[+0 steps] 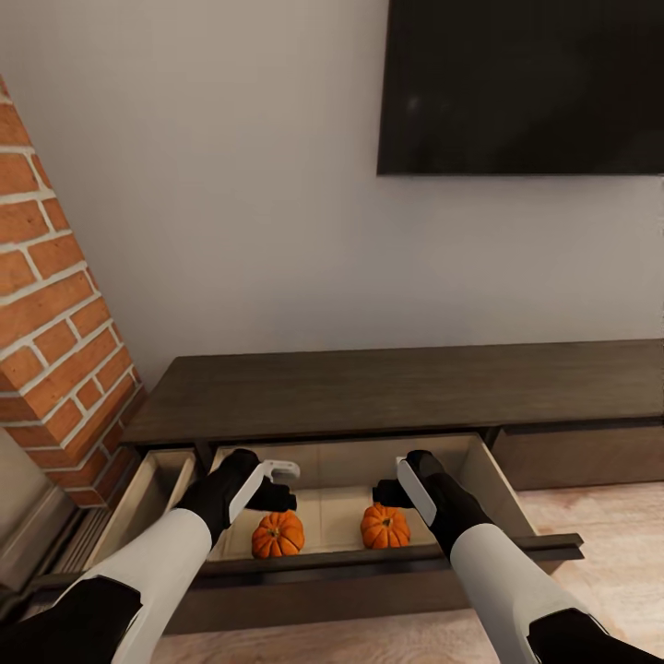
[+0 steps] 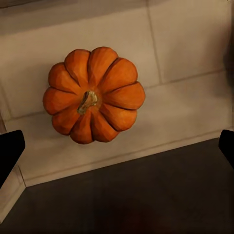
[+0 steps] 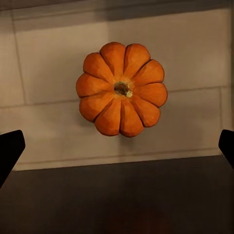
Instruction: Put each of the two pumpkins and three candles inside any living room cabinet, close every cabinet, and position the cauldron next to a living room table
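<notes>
Both pumpkins (image 1: pixel 278 535) (image 1: pixel 385 527) sit inside the cabinet's (image 1: pixel 387 392) pulled-out drawer (image 1: pixel 350 503), stowed as the task asks. My left end effector (image 1: pixel 277 484) and right end effector (image 1: pixel 392 480) hang above them, spread wide and empty.

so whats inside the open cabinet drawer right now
Two pumpkins, one under the left gripper, one under the right gripper. The arms and drawer front hide some floor; no candles visible.

Orange pumpkin (image 3: pixel 122 88) on pale drawer floor (image 3: pixel 195 58) — fingertips (image 3: pixel 10 148) spread wide.
</notes>
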You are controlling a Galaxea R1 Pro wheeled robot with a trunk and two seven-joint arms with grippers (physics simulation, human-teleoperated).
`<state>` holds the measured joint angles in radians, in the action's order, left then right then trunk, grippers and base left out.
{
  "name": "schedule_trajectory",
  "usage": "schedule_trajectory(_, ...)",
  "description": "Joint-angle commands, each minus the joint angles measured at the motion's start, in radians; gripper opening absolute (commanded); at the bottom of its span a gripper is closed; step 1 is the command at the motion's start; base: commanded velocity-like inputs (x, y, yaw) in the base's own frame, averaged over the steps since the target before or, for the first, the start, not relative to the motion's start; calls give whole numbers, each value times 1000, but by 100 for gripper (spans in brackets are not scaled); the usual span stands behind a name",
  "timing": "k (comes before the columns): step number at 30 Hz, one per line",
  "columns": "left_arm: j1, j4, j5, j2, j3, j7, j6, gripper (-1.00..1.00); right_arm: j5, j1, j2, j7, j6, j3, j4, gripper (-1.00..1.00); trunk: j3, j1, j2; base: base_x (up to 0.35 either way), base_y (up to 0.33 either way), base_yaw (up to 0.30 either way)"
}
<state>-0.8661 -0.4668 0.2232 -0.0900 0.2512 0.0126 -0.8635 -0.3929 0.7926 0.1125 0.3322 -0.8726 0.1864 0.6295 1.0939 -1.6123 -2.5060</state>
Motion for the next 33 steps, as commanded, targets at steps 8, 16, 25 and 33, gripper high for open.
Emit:
schedule_trajectory(8,-2,0,5,-2,5,3,-48,100,-11,0,0,11,-5,4,2,100,-30,4,2,-1,0,0)
schedule_trajectory(16,-2,0,10,-3,5,4,-73,100,-12,0,2,12,-39,5,4,100,-61,7,3,-95,0,0)
schedule_trajectory(25,-2,-1,13,-4,5,6,-74,100,-12,0,4,13,-44,5,4,100,-96,11,6,-11,0,0)
schedule_trajectory(33,-2,0,12,-4,5,6,-74,100,-12,0,5,12,-45,6,4,100,-122,35,48,-11,0,0)
